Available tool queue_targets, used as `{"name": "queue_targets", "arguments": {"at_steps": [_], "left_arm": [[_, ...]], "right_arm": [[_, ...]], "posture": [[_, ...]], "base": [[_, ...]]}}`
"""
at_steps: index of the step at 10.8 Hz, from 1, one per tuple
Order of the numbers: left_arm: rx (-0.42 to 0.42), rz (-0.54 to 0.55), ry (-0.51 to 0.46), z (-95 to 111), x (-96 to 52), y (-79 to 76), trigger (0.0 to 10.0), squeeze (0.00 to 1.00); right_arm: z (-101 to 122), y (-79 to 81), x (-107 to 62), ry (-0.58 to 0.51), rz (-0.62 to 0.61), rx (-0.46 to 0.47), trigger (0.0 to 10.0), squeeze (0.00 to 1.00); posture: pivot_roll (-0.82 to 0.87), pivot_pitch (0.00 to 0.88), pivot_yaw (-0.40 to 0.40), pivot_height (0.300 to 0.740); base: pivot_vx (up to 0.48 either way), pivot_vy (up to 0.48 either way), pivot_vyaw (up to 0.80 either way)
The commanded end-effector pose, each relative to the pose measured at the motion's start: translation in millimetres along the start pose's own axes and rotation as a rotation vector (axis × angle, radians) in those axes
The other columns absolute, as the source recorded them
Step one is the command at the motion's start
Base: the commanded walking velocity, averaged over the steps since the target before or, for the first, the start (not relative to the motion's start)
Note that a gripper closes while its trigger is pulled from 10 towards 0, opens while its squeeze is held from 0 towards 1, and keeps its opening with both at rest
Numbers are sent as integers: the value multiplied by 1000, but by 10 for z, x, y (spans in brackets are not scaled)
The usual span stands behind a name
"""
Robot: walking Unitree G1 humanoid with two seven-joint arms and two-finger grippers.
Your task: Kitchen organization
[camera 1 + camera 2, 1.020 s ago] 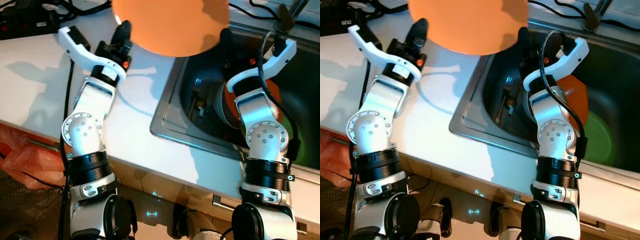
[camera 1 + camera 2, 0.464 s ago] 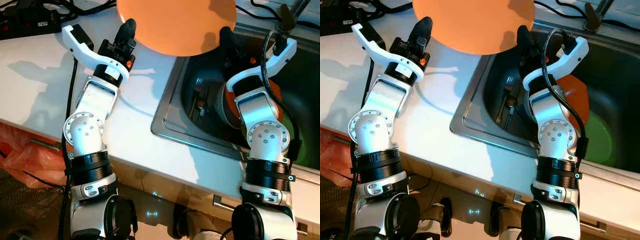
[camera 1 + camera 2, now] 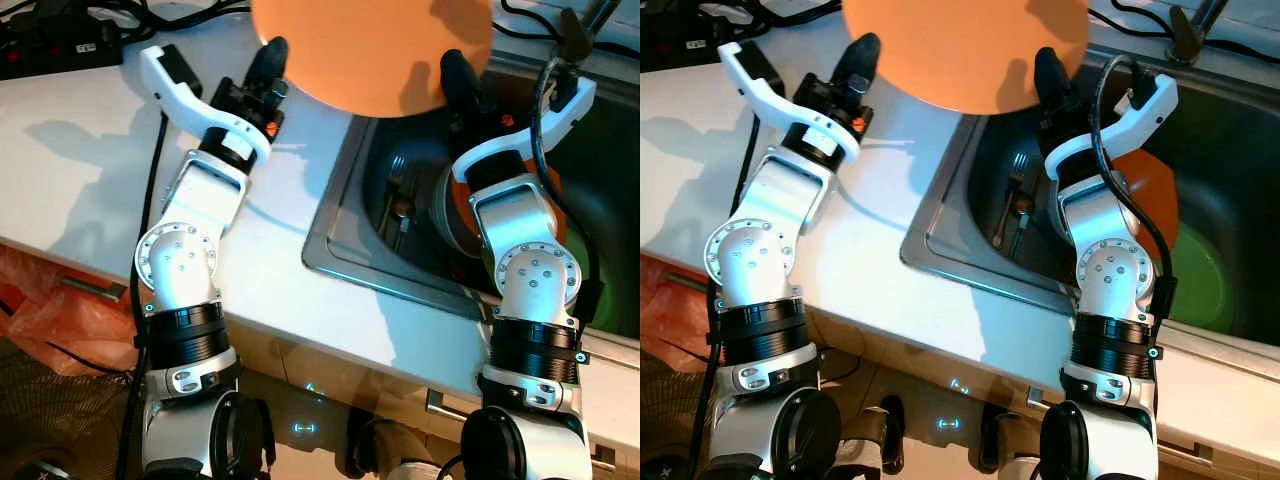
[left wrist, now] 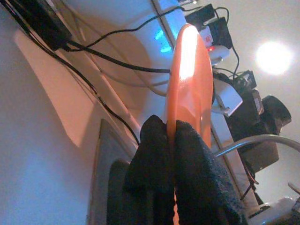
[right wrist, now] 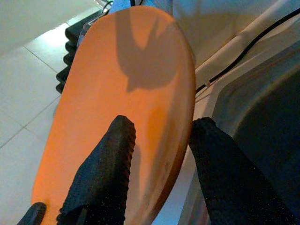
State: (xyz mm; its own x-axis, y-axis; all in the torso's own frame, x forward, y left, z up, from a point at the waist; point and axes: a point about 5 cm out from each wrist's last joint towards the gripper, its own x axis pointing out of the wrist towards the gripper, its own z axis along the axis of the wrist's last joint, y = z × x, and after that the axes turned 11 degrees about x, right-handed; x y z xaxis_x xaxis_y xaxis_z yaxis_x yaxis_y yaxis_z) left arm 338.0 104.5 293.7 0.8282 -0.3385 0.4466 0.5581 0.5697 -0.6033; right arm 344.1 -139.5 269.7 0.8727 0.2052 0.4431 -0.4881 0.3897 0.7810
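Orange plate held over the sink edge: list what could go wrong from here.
1. The left gripper pinches only the rim of the orange plate, so the plate could pivot or slip from the shut jaws.
2. The right gripper straddles the other edge with open jaws; uneven arm motion could twist the plate loose.
3. A dropped plate could hit the fork and dishes in the sink.

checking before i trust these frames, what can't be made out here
- Orange plate: its far rim is cut off by the top edge of both eye views.
- Cutlery in the sink: dim and too small to count; the right arm covers part.
- Orange dish and green dish in the sink: the right arm hides part of each.
- Right gripper: whether it actually clamps the orange plate is unclear.
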Motion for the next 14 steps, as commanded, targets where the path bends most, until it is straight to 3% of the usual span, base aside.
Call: {"name": "queue_targets", "arguments": {"at_steps": [1,2,3,9,10,14], "left_arm": [[-24,-64,-10,-27,15,-127,10000,0],[-19,-61,2,-46,12,-122,10000,0],[-20,-60,8,-68,9,-128,10000,0],[57,-17,48,-132,26,-92,10000,0],[58,-12,48,-131,28,-87,10000,1000],[64,-12,66,-169,19,-87,10000,1000]], "right_arm": [[32,15,-32,-13,6,18,9647,0],[36,12,-31,-16,3,22,4235,0],[34,25,-32,-16,16,27,0,0],[60,33,-36,-24,24,42,0,0],[65,32,-39,-26,25,45,0,0],[85,46,-37,-39,36,79,0,0]], "posture": [[115,267,-3,740],[115,267,-3,740],[114,267,-2,740],[113,268,-1,740],[113,269,-1,740],[112,269,-3,740]], "base": [[0,0,0],[0,0,0],[0,0,0],[0,0,0],[0,0,0],[0,0,0]]}}
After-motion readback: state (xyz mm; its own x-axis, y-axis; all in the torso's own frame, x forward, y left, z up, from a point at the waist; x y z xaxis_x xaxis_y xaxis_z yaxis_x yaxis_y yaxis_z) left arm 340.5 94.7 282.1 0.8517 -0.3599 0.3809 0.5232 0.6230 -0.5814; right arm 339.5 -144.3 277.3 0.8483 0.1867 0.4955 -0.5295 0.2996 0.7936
